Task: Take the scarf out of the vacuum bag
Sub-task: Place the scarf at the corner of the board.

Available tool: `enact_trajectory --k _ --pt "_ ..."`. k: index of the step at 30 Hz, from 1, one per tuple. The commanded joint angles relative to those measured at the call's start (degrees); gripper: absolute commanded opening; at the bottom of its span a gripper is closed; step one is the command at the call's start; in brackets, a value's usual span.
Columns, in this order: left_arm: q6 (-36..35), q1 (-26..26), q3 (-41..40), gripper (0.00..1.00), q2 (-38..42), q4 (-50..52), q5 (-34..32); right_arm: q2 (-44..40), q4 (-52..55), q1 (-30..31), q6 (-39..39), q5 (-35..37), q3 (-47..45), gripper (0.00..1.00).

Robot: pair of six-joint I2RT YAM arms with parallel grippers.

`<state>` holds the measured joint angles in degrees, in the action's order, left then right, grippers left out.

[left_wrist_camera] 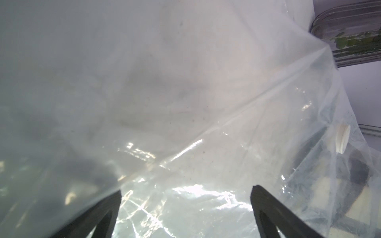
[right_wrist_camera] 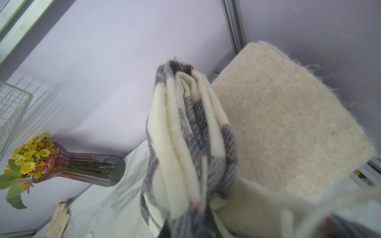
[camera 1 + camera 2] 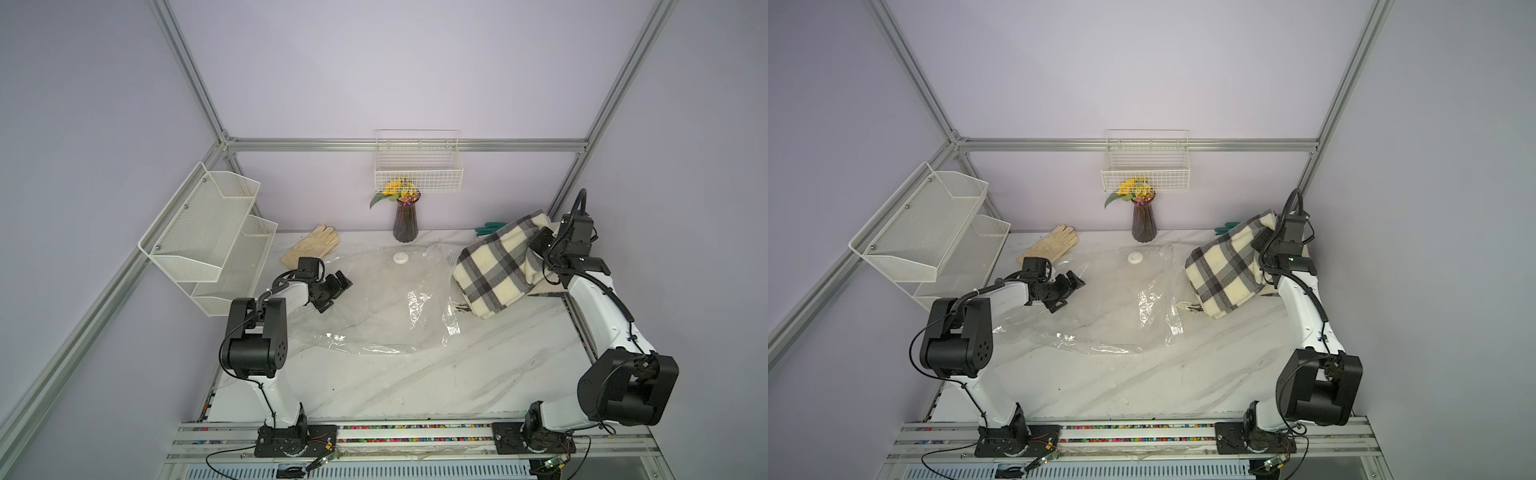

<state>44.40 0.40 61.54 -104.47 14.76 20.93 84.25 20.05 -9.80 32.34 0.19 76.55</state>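
Left arm: its base sits on the front rail and the elbow is folded high. The forearm reaches toward the back and centre, low over the left part of the vacuum bag (image 3: pixel 386 299) (image 3: pixel 1113 299).
Left gripper (image 3: pixel 338 293) (image 3: pixel 1069 293) (image 1: pixel 186 189): the fingers (image 1: pixel 266 208) stand wide apart with nothing between them. It points across the clear plastic (image 1: pixel 185 92); whether it touches the plastic cannot be told.
Right arm: from the front rail its long white link runs back along the table's (image 3: pixel 395 386) right edge, and the wrist bends in toward the centre.
Right gripper (image 3: pixel 537 249): it is clamped on the scarf (image 3: pixel 494 266) (image 3: pixel 1225 266), with its tips buried in the folds. The right wrist view shows bunched plaid layers (image 2: pixel 185 134) rising straight out from it.
Scarf: cream with a grey check. Its far right end is lifted and the rest slopes down to the table, right of the bag. Its fringe lies at the bag's crumpled right edge, and whether any part is inside cannot be told.
Vacuum bag: it lies flat and crinkled mid-table, with the white valve cap (image 3: pixel 401 258) (image 3: pixel 1135 258) (image 1: pixel 198 140) facing up near the back.
Nearby: a cream glove (image 3: pixel 311 245) lies behind the left gripper. A vase (image 3: pixel 406 222) of yellow flowers stands at the back wall.
Writing: a small dark label (image 3: pixel 291 471) on the front panel is too small to read.
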Motion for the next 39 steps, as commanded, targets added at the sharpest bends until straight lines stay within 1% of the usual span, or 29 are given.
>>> enact_trajectory --k 1,7,18,30,35,39 --pt "0.24 3.18 -4.77 1.0 -3.47 6.36 -4.61 -2.2 -7.04 -0.74 5.02 -0.62 1.02 0.0" --pt "-0.26 5.17 -6.68 1.0 -2.42 6.15 -4.84 -2.95 -7.84 -1.94 7.28 -1.95 2.31 0.0" --pt "-0.81 5.22 -6.96 1.0 -2.52 6.24 -4.93 -3.12 -6.34 -3.02 6.69 -3.17 6.4 0.0" --pt "-0.81 5.22 -6.96 1.0 -2.92 6.02 -4.94 -2.96 -5.54 -7.2 6.66 -4.43 8.29 0.0" --pt "-0.81 5.22 -6.87 1.0 -2.92 6.07 -4.92 -1.33 -6.86 -8.38 5.51 -5.1 7.46 0.0" --pt "-0.81 5.26 -6.61 1.0 -3.11 6.06 -4.68 -0.81 -8.89 -8.65 5.15 -3.16 5.63 0.0"
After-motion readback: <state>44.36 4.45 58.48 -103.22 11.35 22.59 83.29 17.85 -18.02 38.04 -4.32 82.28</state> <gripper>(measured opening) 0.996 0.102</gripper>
